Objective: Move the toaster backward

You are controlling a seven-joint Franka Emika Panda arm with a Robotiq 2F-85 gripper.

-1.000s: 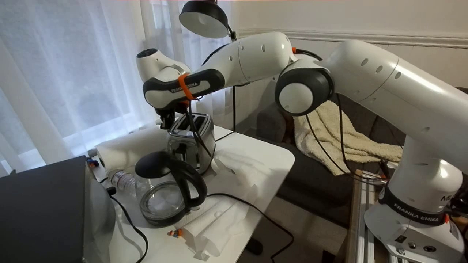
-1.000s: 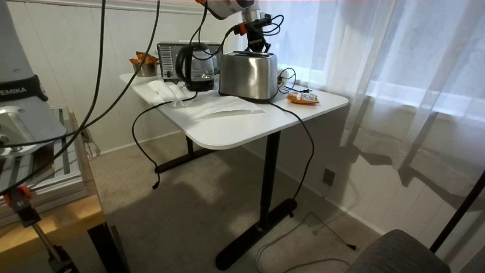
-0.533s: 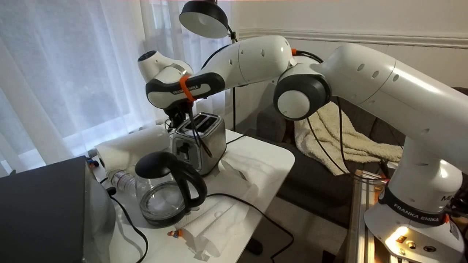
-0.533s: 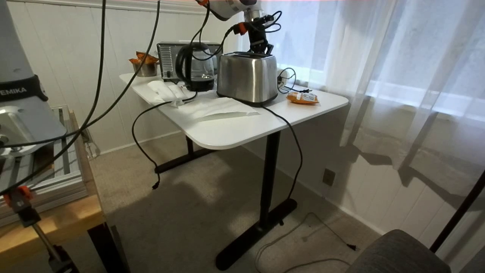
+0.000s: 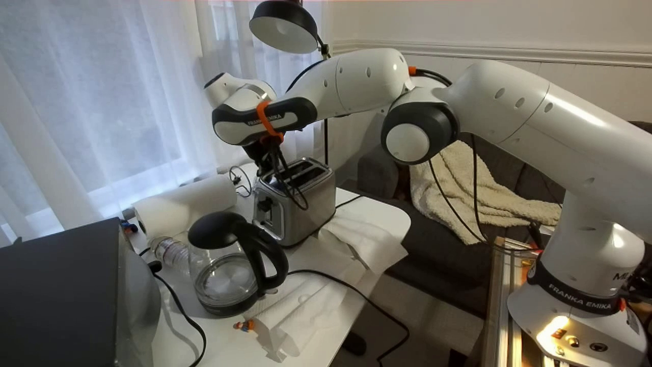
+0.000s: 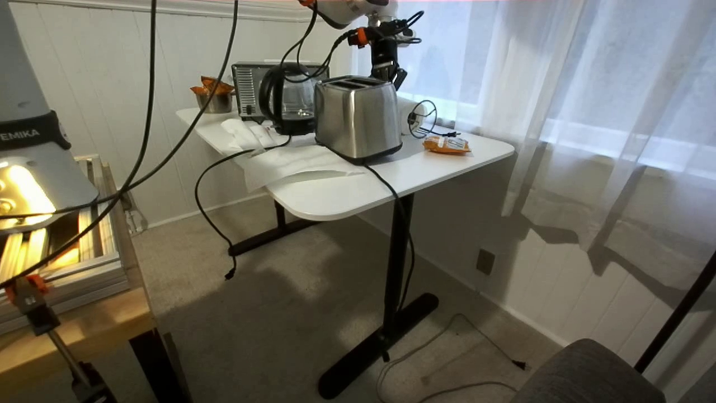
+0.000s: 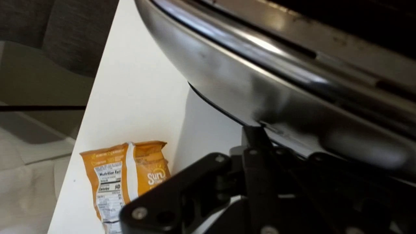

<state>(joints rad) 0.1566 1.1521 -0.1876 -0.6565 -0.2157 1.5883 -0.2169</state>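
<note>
A: Item one: description, place?

B: Two-slot toaster [image 6: 358,120], brushed steel, dark base, one. Upright on the white table [image 6: 335,200], near the black-handled glass kettle [image 5: 224,285]; slots uppermost, lever end toward the kettle.

A: Item two: the tool?

B: Robotiq gripper [image 7: 258,135], black, one. Stationed on the toaster's flank facing the sheer curtain [image 6: 604,78]. Jaws drawn together, narrow, nothing held between them. In the wrist view their tips lie at the steel; touching or just short of it, cannot be told.

A: Neighbouring lots?

B: Paper sheet [image 5: 364,237], white, creased, one: at the toaster's opposite flank, one end lapping over the table edge. Orange snack bag [image 7: 126,185], one, printed "Sun", remainder of name unclear: on the table, curtain side, apart from the toaster. Power cord [image 6: 411,246], black, one: dropping over the table's end.

A: State of the order, "backward"?

B: Judged a push part-way through. Backward I read as toward the arm's base [image 5: 580,300], since the gripper stands opposite that side. Done, on that reading: tool in position, jaws closed, flank met or nearly. Left: any further travel, tabletop showing on that side; then parting from the toaster, not yet made.

A: Distance covered?

B: Left blank; no starting mark is visible, nor any finish mark.
</note>
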